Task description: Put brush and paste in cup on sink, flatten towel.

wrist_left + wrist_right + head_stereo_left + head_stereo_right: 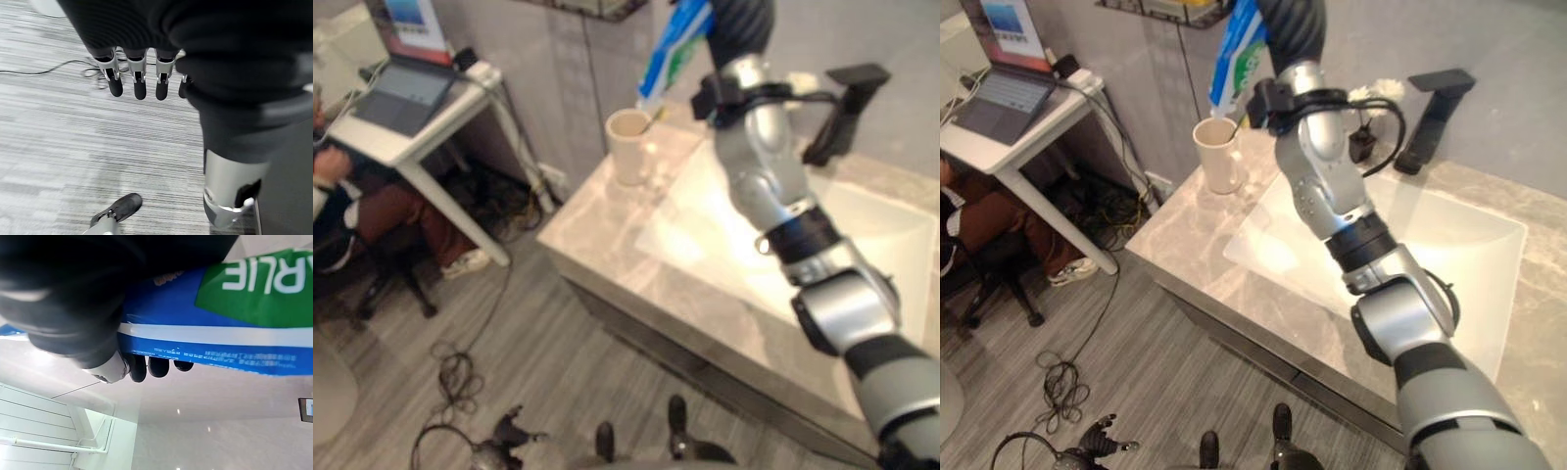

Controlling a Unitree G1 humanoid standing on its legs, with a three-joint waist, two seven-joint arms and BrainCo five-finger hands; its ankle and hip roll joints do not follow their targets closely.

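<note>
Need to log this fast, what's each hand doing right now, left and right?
Left hand: open, fingers straight, holding nothing, hanging over the floor.
Right hand: shut on the toothpaste tube, raised above the cup.

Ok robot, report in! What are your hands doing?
Right hand shut on toothpaste tube, held above cup. Left hand open, hanging over floor. Something thin already in cup. Nothing blocking.

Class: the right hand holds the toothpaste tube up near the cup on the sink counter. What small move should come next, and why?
Probably lower the toothpaste tube straight down so its lower end enters the cup. The right hand has its fingers curled round the tube, which hangs tilted just above the cup's open mouth on the counter beside the basin. The left hand hangs open over the floor, idle.
</note>
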